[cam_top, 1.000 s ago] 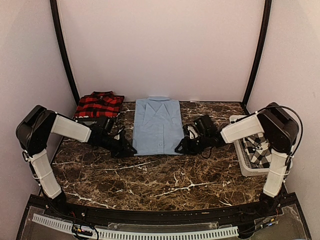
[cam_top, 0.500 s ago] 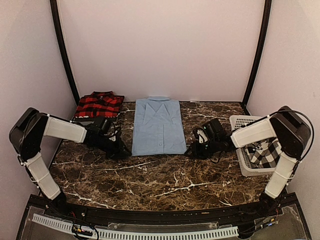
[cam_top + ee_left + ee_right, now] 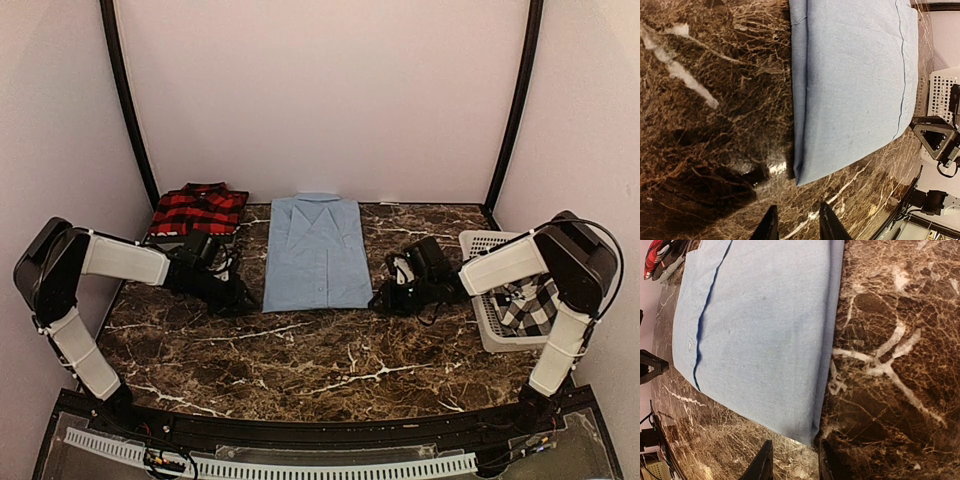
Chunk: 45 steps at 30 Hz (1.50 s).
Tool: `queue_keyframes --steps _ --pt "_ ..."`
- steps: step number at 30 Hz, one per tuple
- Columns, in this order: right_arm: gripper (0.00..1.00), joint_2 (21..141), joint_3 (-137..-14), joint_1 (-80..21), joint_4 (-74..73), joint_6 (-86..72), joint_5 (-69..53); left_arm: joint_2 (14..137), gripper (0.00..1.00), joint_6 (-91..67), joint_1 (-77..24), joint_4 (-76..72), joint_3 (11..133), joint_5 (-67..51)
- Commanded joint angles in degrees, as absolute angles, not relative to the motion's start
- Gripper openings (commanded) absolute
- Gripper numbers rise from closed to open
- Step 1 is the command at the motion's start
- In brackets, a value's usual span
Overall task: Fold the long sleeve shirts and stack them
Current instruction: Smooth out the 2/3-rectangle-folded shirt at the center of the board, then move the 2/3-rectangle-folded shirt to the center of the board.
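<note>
A plain light blue shirt (image 3: 315, 250) lies folded flat at the back middle of the table. A red-and-black plaid shirt (image 3: 198, 208) lies folded at the back left. The black-and-white checked shirt (image 3: 525, 300) sits crumpled in the white basket (image 3: 482, 243) on the right. My left gripper (image 3: 238, 300) is low, just off the blue shirt's near left corner (image 3: 801, 177), open and empty (image 3: 797, 226). My right gripper (image 3: 386, 297) is just off the near right corner (image 3: 815, 432), also open and empty (image 3: 792, 466).
The marble table (image 3: 320, 360) runs to a black rail at the near edge. Black posts stand at the back corners against pale walls. The basket stands close behind my right forearm (image 3: 495, 262). The plaid shirt (image 3: 660, 257) is a little behind my left arm.
Both grippers have drawn outward, away from the blue shirt's near corners, left one to the left and right one to the right. The shirt now lies free and flat.
</note>
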<state>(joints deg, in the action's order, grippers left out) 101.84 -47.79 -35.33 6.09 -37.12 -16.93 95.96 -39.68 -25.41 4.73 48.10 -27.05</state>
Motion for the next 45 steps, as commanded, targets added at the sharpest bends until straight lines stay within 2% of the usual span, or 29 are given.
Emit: queue_keyframes --steps 1,21,28,33,37,45 --pt "0.28 104.3 -48.4 -35.1 6.7 -37.6 -17.2 97.6 0.27 -38.0 -25.9 5.2 48.2 -26.6" --pt "0.22 104.5 -48.2 -35.1 7.7 -37.1 -17.2 104.4 0.25 -39.2 -28.2 5.7 52.6 -25.6" --pt "0.15 104.9 -48.3 -35.1 8.1 -36.6 -17.5 104.7 0.16 -40.7 -28.3 4.8 52.5 -25.9" --pt "0.0 104.3 -47.7 -35.0 9.3 -36.6 -17.6 104.5 0.06 -41.4 -28.4 5.1 52.6 -26.8" --pt "0.0 102.9 -45.2 -35.1 11.2 -37.1 -17.2 104.1 0.0 -41.5 -28.4 5.3 52.6 -27.3" --pt "0.0 97.5 -38.8 -36.5 13.3 -38.2 -16.9 100.9 0.0 -41.0 -29.8 7.0 50.3 -26.8"
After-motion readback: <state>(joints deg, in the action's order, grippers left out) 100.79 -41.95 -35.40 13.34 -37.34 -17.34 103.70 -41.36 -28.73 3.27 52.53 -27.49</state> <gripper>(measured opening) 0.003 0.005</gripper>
